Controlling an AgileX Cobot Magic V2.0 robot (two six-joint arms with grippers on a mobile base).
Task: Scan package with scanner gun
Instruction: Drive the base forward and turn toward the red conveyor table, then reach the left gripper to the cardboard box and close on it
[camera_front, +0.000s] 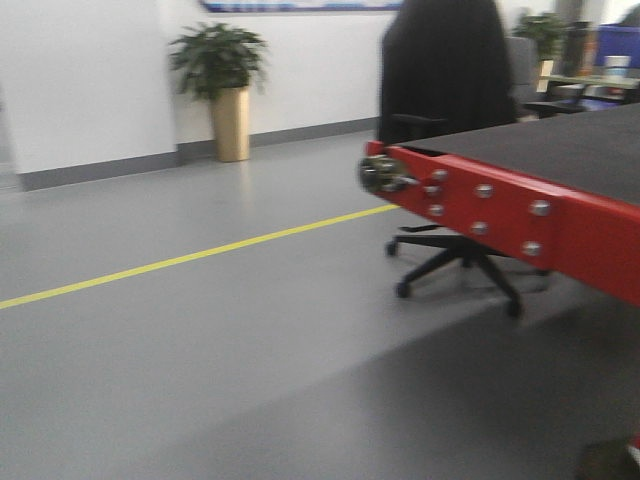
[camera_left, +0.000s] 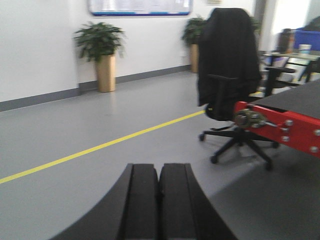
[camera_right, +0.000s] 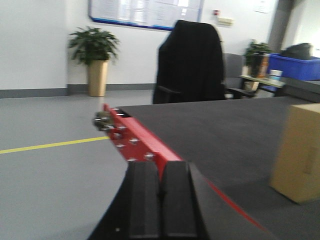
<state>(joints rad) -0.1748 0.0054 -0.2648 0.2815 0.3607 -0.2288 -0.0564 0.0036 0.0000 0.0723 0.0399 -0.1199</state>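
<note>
Bottom centre of your wrist views, the left pincer (camera_left: 159, 202) and right pincer (camera_right: 161, 202) are matte black, with broad fingers (camera_left: 142, 200) and flared flanks.

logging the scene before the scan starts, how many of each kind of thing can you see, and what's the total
potted plants: 3
black office chair: 1
red-edged table: 1
package: 1
blue bin: 1
hands, both shut, left hand and right hand: 2
scanner gun: 0 in view
total: 9
</note>
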